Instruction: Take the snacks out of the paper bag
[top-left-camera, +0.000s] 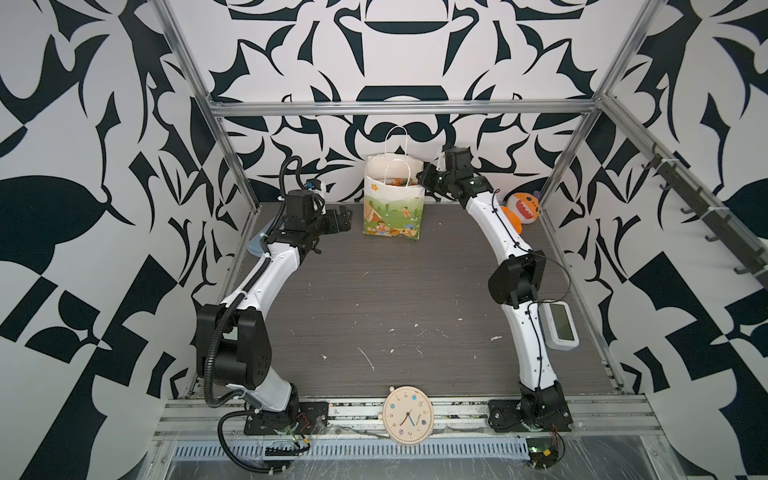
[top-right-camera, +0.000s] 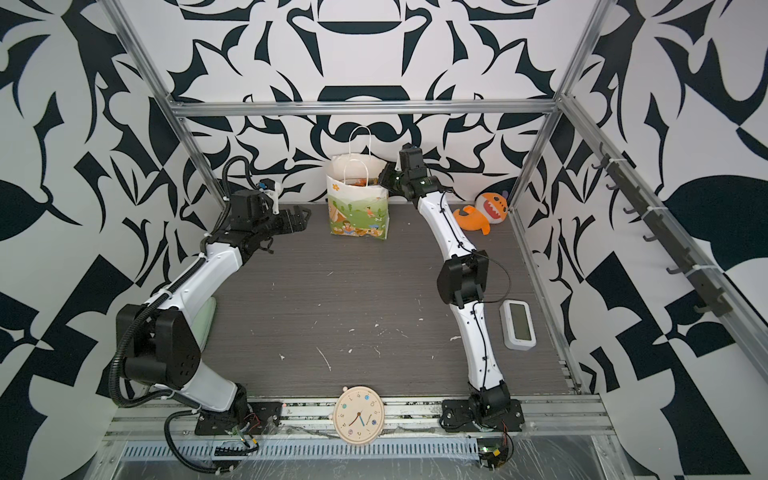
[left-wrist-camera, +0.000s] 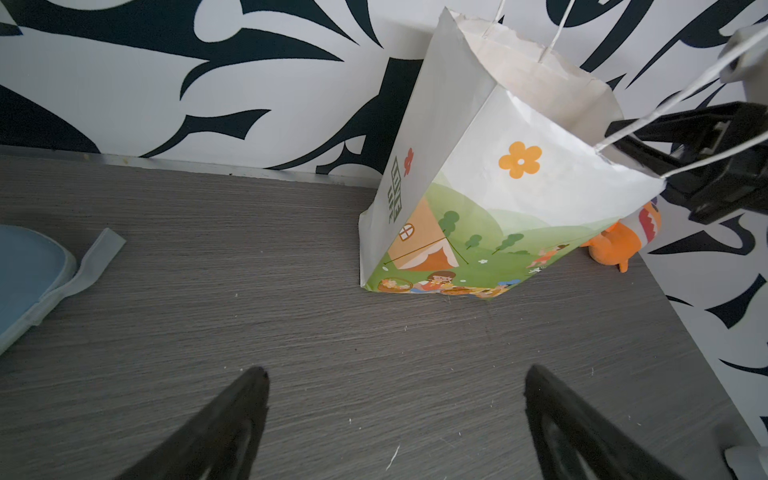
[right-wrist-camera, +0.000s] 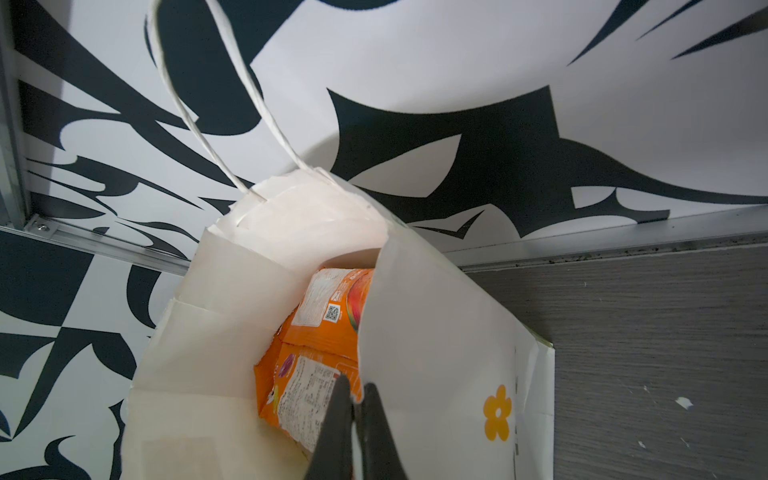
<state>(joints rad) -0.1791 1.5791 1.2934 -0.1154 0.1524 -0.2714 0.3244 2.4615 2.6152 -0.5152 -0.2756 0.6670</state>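
**Right claw's on the bag rim, snacks all inside**

So your right claw (right-wrist-camera: 355, 386) is pinched together at the top edge of the paper bag (right-wrist-camera: 436, 332), by the look of it on the front wall near a corner. My read is that it's there to hold the mouth open and keep the bag from tipping. The bag stands upright at the back of the table (top-left-camera: 374, 299), close to the wall.

Your left claw (left-wrist-camera: 395, 374) hangs near the bag with its jaws wide apart and nothing in them, probably lined up to reach in.

The snacks (right-wrist-camera: 324, 332) are in the bag, with none out on the table. Only the right wrist view really shows them: two orange packets, label sides up. Both top views give just a sliver of orange through the mouth, and the left wrist view shows only the printed outside.
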